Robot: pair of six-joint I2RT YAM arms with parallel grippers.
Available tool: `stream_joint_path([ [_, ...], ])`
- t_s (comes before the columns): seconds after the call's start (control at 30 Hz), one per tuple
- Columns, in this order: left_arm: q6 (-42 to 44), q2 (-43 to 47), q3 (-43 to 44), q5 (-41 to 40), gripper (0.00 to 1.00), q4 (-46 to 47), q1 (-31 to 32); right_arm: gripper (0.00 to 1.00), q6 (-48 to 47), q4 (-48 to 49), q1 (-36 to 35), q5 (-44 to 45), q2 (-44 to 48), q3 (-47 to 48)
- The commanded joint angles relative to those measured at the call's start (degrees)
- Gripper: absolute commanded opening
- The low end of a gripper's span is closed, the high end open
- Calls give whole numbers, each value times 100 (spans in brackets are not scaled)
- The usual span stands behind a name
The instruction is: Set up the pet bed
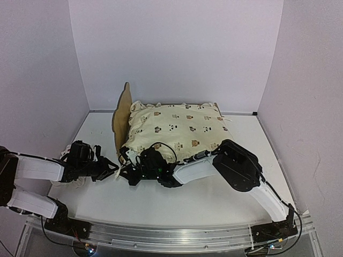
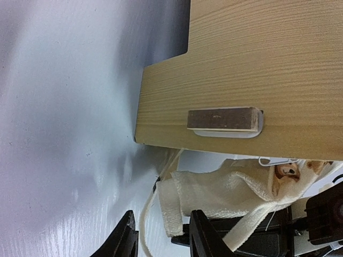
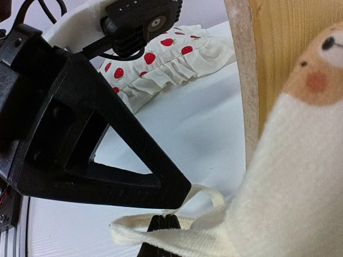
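Right gripper (image 3: 171,208) pinches cushion tie (image 3: 134,233); left gripper (image 2: 163,225) half-parted, gripping nothing. Best draw tie taut against pet bed (image 2: 241,64) corner.

One bed (image 1: 120,115), one bear-print cushion (image 1: 177,128), one strawberry-print pillow (image 3: 161,59). Two robot arms: a left arm (image 1: 37,168) and a right arm (image 1: 241,166).
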State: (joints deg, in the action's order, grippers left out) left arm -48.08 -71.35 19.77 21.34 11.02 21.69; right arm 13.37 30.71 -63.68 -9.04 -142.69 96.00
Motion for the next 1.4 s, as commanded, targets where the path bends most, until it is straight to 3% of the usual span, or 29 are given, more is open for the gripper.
stream_joint_path([
  [0.0, -77, -61, 20, 34, 34, 306, -23, 0, 23, 233, -17, 9, 279, 4],
  [0.6, -199, -601, 3, 202, 23, 961, -25, 0, 70, 242, -14, -29, 181, 122],
  [0.87, -181, -660, -6, 257, 1, 1070, -16, 0, 69, 236, -16, -31, 147, 147],
  [0.97, -161, -526, -36, 170, 0, 1004, -15, 0, 52, 232, -15, 5, 191, 95],
  [1.17, -62, -140, -46, -110, 0, 619, -16, 26, -310, -49, -13, 555, 850, -721],
  [1.37, 10, -5, -49, -187, 0, 463, -16, 37, -732, -545, -18, 1086, 1689, -1690],
])
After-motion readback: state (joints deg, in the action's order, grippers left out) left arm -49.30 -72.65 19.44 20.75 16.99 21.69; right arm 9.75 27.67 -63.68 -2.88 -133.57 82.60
